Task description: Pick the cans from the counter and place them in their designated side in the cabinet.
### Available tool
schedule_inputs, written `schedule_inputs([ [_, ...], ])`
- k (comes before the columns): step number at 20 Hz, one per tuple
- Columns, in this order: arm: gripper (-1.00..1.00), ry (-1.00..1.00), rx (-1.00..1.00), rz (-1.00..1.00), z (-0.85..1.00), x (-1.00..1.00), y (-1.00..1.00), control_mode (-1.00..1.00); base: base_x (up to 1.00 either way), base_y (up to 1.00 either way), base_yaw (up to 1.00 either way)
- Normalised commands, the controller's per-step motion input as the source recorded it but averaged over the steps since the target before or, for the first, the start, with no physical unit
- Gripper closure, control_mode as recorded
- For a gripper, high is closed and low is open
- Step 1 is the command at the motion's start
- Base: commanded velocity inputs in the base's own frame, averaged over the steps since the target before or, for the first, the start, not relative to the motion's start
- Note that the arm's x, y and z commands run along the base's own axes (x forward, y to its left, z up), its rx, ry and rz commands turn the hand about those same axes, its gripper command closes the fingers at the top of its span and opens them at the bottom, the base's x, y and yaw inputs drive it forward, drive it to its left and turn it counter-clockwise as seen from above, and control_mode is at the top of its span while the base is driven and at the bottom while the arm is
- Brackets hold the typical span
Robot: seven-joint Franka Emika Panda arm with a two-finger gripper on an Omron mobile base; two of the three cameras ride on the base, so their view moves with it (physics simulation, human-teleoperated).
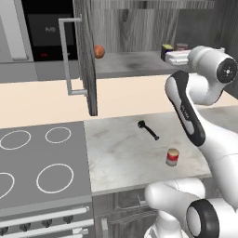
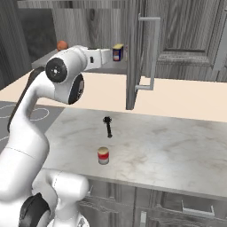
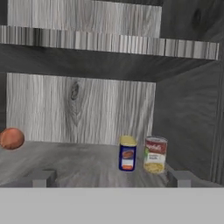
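Dark wood-grain cabinet [image 3: 109,105] interior, seen from the hand camera. The gripper [image 3: 113,178] stands spread wide and empty, its two fingertips low left and low right of the frame. Between them and farther in, the blue can [image 3: 127,153] stands upright on the shelf, lower centre-right; a red-and-white can [image 3: 155,154] stands upright just beside it, nearer the right wall. An orange ball [image 3: 11,138] rests at the far left edge, well apart from both.

In the left base view the gripper [image 1: 171,57] sits at upper right, level with the shelf, hard by the blue can [image 1: 166,50]. The red can [image 1: 172,157] stands upright on the counter [image 1: 116,153] at lower centre-right, below the gripper and nearer the base; a black utensil [image 1: 148,129] lies near it, toward the back wall.

The coming move probably turns on this relation: the remaining can lies down and back from the claw, its axis vertical, so the arm must leave the shelf and descend.

The right base view shows the open door [image 2: 133,57] and its bar handle [image 2: 153,53], right of the blue can [image 2: 118,52]; the hand view alone shows the two shelved cans apart from the fingertips.
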Motion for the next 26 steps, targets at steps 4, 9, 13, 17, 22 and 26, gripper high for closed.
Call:
schedule_inputs([
  [4,-1.00,0.03,0.00,0.00,0.09,-0.57,0.07,-1.00,0.00,0.00,0.00],
  [9,-1.00,0.11,0.00,0.00,0.10,-0.52,0.16,-1.00,0.00,0.00,0.00],
  [13,-1.00,0.11,0.00,0.00,0.07,-0.58,0.20,-1.00,0.00,0.00,0.00],
  [17,-1.00,0.04,0.00,0.00,0.01,-0.66,0.17,-1.00,0.00,0.00,0.00],
  [22,-1.00,0.00,0.00,0.00,0.00,-0.67,0.12,-1.00,0.00,0.00,0.00],
  [26,-1.00,0.00,0.00,0.00,0.00,-0.54,0.01,-1.00,0.00,0.00,0.00],
])
